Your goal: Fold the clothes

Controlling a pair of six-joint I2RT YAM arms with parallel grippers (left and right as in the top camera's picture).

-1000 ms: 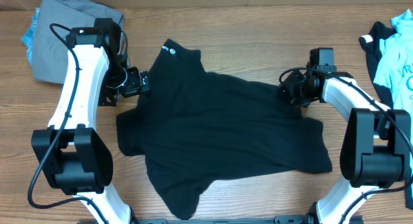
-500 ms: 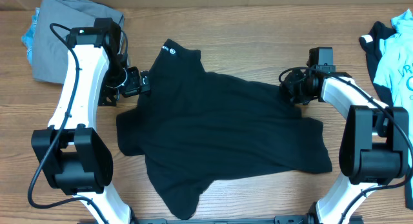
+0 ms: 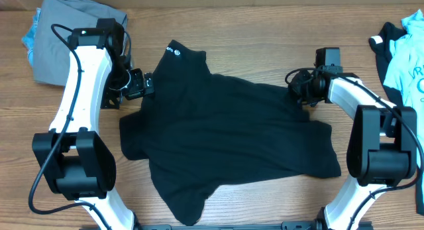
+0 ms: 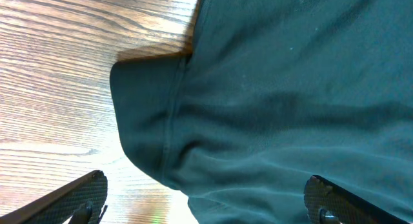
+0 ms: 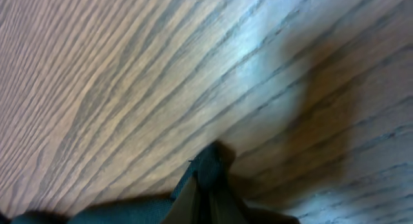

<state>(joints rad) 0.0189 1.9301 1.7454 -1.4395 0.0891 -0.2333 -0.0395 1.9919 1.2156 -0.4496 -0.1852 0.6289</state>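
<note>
- The black shirt (image 3: 225, 137) lies spread out and rumpled in the middle of the worktop (image 3: 265, 31). Its bottom edge is close to the lower edge of the frame.
- The right claw (image 3: 299, 91) sits at the shirt's right edge, in the middle right of the frame. It was partly open a second ago and has just snapped shut. Now it pinches a bit of the shirt.
- I think this means the grab is made. That side looks ready to be pulled outward to spread the shirt.
- The left claw (image 3: 142, 84), by the shirt's left side, has not changed. It is wide open and holds nothing.
- From above, the right claw hides its own pinch. The right wrist view shows it: a small peak of black cloth nipped at the lower middle, with bare wood beyond.
- Only the left wrist view shows a rounded flap with a seam lying between the open fingers (image 4: 77, 192).
- Far back, a grey pile (image 3: 63, 44) sits at the upper left and a light blue top (image 3: 414, 64) at the upper right. Both are well apart from the claws.
</note>
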